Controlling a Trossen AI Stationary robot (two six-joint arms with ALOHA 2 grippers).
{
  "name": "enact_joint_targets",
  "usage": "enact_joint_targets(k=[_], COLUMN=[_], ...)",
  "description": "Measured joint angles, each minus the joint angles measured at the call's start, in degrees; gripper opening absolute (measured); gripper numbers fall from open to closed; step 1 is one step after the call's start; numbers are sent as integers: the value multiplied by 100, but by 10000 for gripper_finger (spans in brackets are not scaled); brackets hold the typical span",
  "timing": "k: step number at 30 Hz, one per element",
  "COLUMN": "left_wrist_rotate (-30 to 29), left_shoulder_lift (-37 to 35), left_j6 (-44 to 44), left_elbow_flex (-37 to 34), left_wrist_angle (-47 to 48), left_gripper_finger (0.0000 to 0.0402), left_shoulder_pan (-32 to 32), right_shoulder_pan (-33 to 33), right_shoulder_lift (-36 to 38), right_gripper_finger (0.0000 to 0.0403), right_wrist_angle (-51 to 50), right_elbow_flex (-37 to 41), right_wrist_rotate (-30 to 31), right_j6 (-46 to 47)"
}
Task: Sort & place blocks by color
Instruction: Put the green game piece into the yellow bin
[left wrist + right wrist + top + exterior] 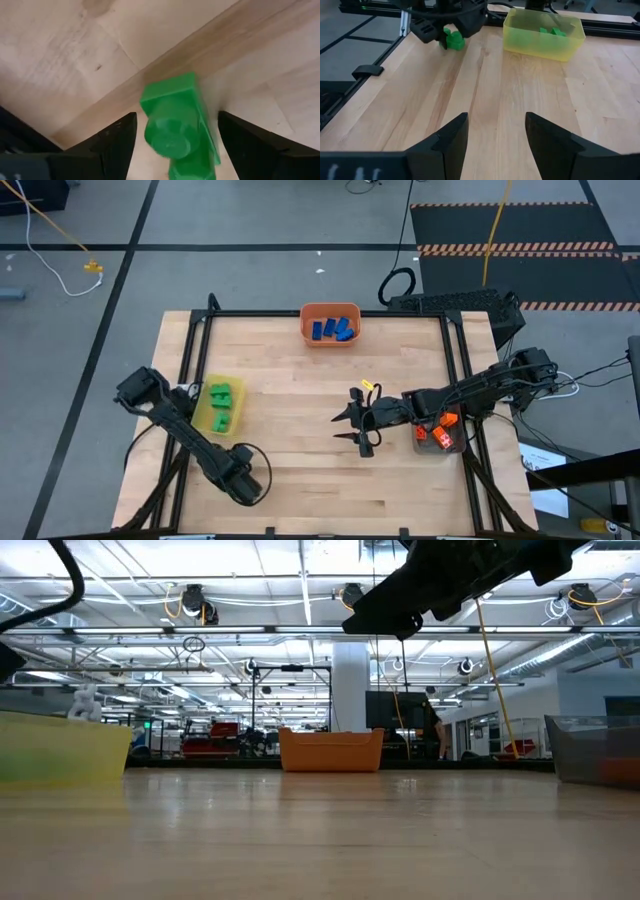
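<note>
A green block [175, 125] stands on the wooden table [300, 390] near the front left corner, studs up. My left gripper [247, 482] is over it, pointing down and open, one finger [117, 145] on each side of the block with a gap to both. From across the table the right wrist view shows the same block [454, 40] under the left gripper. My right gripper [355, 427] hovers open above the table's middle right with nothing between its fingers. In the high view the left gripper hides the block.
A yellow bin [220, 408] with green blocks stands at the left. At the far edge is an orange bin [330, 325] with blue blocks. A grey bin [440, 435] with orange blocks sits at the right, under my right arm. Bare wood lies between them.
</note>
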State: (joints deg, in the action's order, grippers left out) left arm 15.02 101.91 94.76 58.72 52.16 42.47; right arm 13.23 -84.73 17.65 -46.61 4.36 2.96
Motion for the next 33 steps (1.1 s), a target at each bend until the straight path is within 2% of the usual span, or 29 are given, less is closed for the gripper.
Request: enact_joint_targets(k=[5,10,11,17,22,24,30,33], left_wrist_rotate=[18,46,54,384,429,164,-857,-1306], left_shoulder_lift=[130,70,51,-156,-794,-1090,-1771,-1993], left_j6=[-469,-1090,-1191,-1791,-2293,-2459,-3101,-3438], left_elbow_flex=[24,8,0,-11,62,186,501,507], left_wrist_angle=[-8,-38,13,201,298,700,2719,3349], left_gripper_finger=[241,144,135,136,136,136,136,136], left_shoulder_pan=[-3,-114,-151,-425,-746,-898,-1419,-1735], right_shoulder_pan=[0,0,0,0,0,0,0,0], right_shoulder_lift=[0,0,0,0,0,0,0,-1], right_gripper_finger=[187,187,187,187,187,187,187,187], right_wrist_angle=[2,3,4,3,4,3,7,7], right_elbow_flex=[0,0,0,0,0,0,0,0], right_wrist_rotate=[0,0,2,0,0,1,2,1], right_j6=[-52,-63,-62,-63,-66,-78,-87,-83])
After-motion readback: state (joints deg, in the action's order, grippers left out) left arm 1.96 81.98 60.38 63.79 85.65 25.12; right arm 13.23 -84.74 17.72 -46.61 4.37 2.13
